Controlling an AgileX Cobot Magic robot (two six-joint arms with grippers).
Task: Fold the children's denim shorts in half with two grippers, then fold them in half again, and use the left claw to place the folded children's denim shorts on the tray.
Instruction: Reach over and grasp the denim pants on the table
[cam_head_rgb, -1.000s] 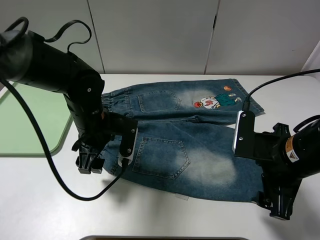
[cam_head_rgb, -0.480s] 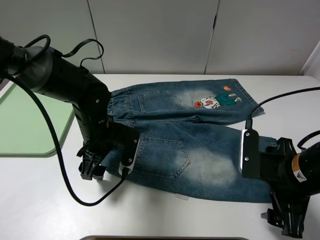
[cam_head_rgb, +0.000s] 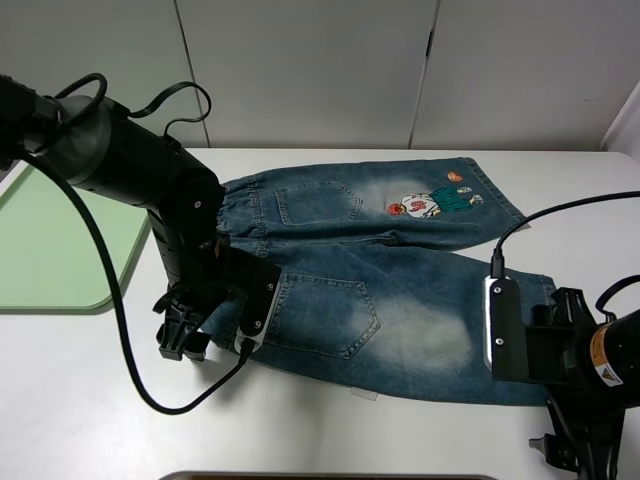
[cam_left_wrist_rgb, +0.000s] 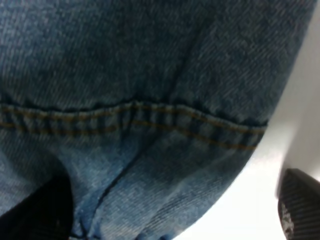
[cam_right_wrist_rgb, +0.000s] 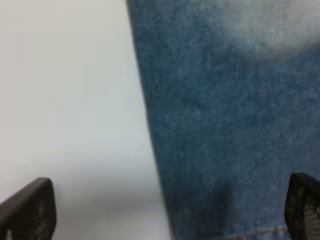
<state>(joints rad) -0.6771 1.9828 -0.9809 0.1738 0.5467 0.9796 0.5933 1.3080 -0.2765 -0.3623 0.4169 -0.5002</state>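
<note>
The children's denim shorts (cam_head_rgb: 370, 290) are lying flat on the white table (cam_head_rgb: 100, 420), long axis running left to right. The gathered waistband is pointing left and the leg hems right. Well apart at the far left, the pale-green tray (cam_head_rgb: 50, 250) is sitting cut off by the frame edge.

The left gripper (cam_head_rgb: 183, 335) is hanging over the near-left waistband corner. Its fingers (cam_left_wrist_rgb: 45, 210) are standing apart and clamping nothing, one over denim and the other over bare table.

The right gripper (cam_head_rgb: 575, 455) is hovering at the near-right hem of the near leg. It is likewise spread wide and empty, with the hem edge running between its fingers (cam_right_wrist_rgb: 30, 210).

So each arm is sitting at its own end of the near long edge. The cloth is stretching away towards the far side from both, and the first fold probably has to go that way.

The left arm is hiding the waistband corner from the high camera, and the right fingertips are partly cut off at the bottom of that view. Both wrist views are blurred, so I cannot tell whether any fingertip is touching cloth or table.
</note>
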